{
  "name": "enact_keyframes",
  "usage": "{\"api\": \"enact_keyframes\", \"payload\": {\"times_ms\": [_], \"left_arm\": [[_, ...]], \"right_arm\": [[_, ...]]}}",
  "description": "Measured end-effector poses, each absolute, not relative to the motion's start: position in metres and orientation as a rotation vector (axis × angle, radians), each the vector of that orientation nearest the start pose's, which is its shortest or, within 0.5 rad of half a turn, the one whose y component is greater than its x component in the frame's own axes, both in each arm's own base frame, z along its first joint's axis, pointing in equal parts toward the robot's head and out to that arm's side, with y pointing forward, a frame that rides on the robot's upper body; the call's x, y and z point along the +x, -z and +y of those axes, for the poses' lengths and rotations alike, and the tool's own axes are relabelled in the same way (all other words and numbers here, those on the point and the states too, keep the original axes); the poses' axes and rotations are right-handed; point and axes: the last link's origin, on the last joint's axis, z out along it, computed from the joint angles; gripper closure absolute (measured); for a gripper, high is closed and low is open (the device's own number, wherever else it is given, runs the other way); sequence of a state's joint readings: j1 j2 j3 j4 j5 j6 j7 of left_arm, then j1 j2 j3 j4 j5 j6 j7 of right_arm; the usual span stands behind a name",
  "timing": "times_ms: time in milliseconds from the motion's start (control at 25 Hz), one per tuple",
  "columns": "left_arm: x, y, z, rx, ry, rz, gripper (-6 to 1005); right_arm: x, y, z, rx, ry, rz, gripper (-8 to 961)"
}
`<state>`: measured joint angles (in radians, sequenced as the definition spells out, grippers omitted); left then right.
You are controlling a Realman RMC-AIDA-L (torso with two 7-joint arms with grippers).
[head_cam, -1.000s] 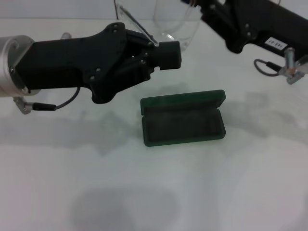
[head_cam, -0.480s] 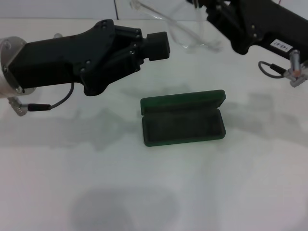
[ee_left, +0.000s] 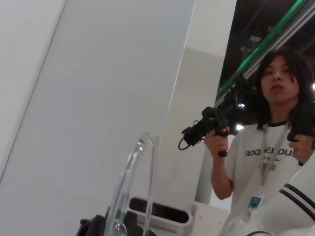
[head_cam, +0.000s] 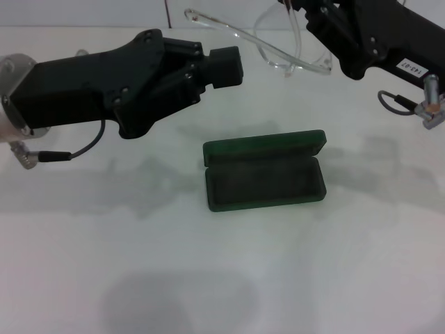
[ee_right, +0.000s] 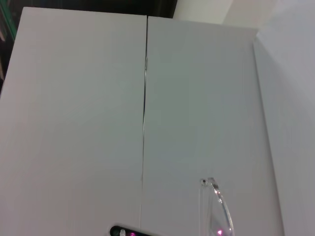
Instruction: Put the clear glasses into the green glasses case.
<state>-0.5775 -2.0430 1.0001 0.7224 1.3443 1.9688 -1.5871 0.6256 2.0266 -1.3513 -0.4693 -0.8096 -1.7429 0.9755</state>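
The dark green hinged case (head_cam: 265, 172) lies open on the white desk (head_cam: 222, 278). Behind it, the transparent plastic glasses (head_cam: 278, 43) hang in the air, pinched by the right hand (head_cam: 306, 14). The left hand (head_cam: 226, 67), pressed together, hovers beyond the case's left end.

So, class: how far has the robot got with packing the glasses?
Done: the green glasses case lies open on the table. In hand: the clear glasses hang in the air by the right gripper, left gripper alongside. Left: lowering them into the empty case.
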Motion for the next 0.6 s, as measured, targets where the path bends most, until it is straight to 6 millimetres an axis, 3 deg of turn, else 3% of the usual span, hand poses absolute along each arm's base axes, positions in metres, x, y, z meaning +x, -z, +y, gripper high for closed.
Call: {"api": "enact_keyframes", "payload": {"times_ms": [320, 600], "left_arm": [[-0.1514, -0.0381, 0.3045, -2.925, 1.599, -0.346, 967], [-0.1483, -0.0348, 0.3053, -2.9, 1.66, -0.373, 967]], "right_arm": [[0.1399, -0.0205, 0.3382, -2.347, -1.7, -0.057, 888], [0.1367, -0.0109, 0.3367, -2.391, -1.662, -0.09, 888]]}}
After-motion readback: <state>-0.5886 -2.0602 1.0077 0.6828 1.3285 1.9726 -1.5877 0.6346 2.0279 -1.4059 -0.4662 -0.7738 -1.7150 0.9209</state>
